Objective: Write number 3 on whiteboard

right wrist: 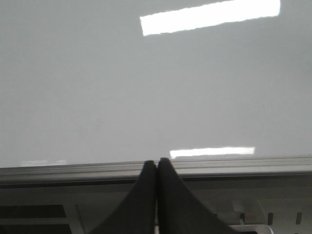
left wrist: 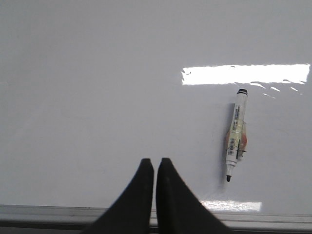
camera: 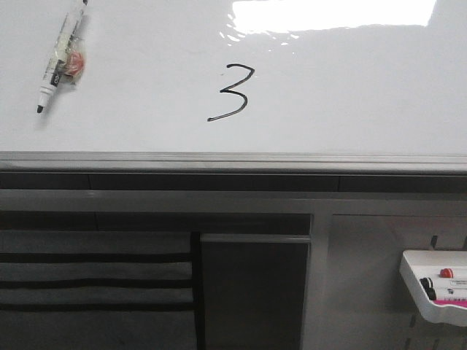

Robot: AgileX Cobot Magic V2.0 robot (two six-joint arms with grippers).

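Only the front view shows the number 3 (camera: 232, 92) on the glossy whiteboard (camera: 350, 87); both wrist views show the left tool (left wrist: 155, 168) and right tool (right wrist: 156, 168) pressed together, empty.

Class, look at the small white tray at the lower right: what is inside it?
The small white tray holds markers: a red cap and a black cap show, with a pink label. The rest runs past the picture edge, so the full count cannot be seen.

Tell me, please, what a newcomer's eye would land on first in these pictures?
First the black number 3, drawn near the middle of the whiteboard, just below a bright ceiling-light reflection. Next the uncapped marker lying on the board's far left, and the small white tray with markers at lower right.
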